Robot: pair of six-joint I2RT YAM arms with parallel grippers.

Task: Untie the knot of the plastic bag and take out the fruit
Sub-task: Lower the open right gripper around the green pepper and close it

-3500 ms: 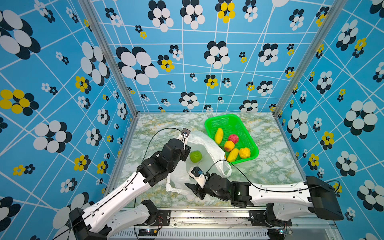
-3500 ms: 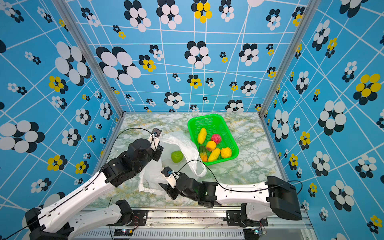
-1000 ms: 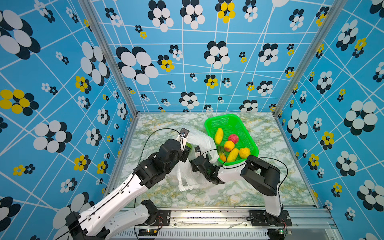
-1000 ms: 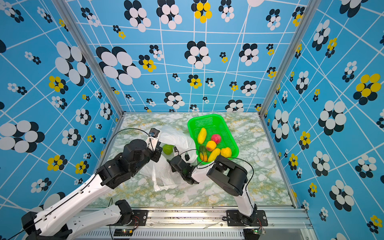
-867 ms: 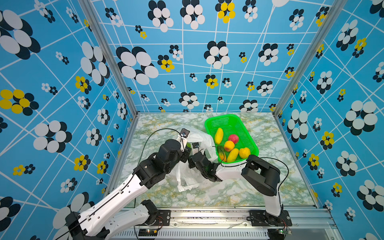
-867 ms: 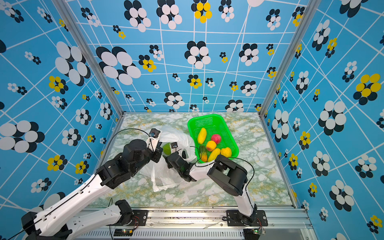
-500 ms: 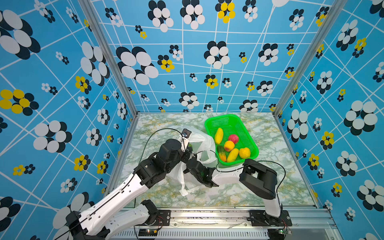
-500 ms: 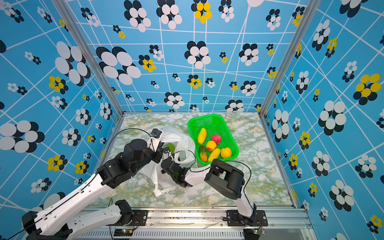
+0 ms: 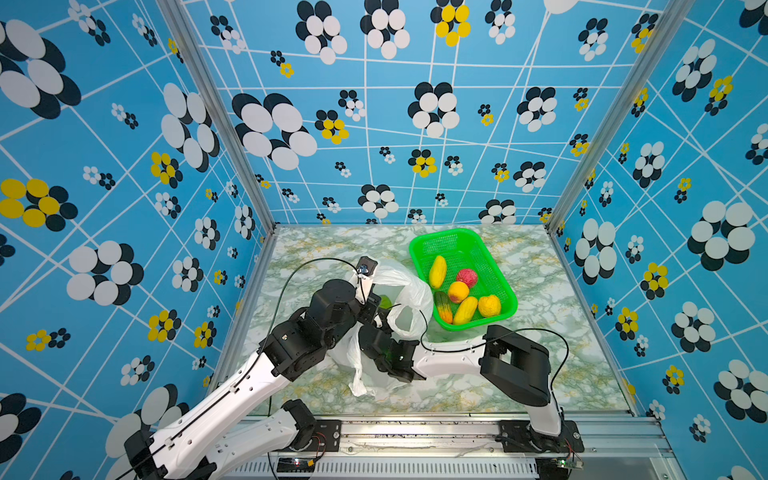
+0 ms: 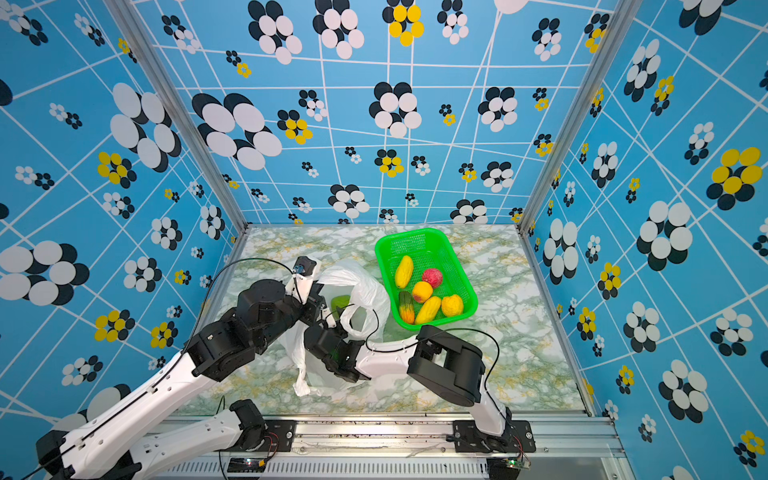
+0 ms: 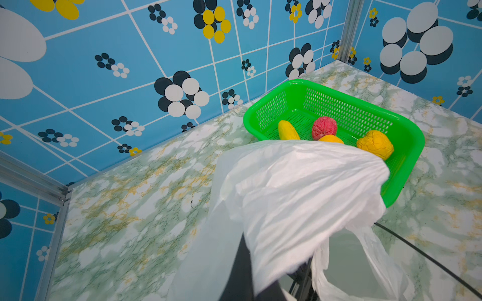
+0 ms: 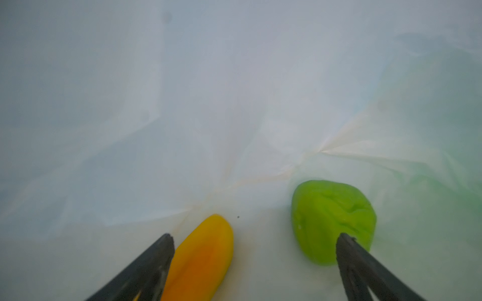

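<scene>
The white plastic bag (image 9: pixel 411 286) (image 10: pixel 365 291) lies open left of the basket. My left gripper (image 9: pixel 372 311) (image 11: pixel 250 265) is shut on its upper edge and holds the mouth up. My right gripper (image 12: pixel 255 237) is open, reaching inside the bag; in both top views its fingers are hidden by plastic. Between its fingers lie two fruit: a yellow-orange long one (image 12: pixel 203 255) against one finger and a green round one (image 12: pixel 331 219) partly behind the other. The green one (image 9: pixel 384 301) (image 10: pixel 340 302) also shows through the bag's mouth. The knot is not in view.
A green mesh basket (image 9: pixel 419 249) (image 10: pixel 384 249) (image 11: pixel 407 135) stands right of the bag. It holds several fruit, among them a yellow long one (image 9: pixel 437 271) and a red bumpy ball (image 9: pixel 467 277). Patterned walls close in the marble table (image 9: pixel 561 353).
My right arm has moved down and further back from the front of the table, and its open gripper has gone into the bag. The left gripper has kept its hold on the bag.
</scene>
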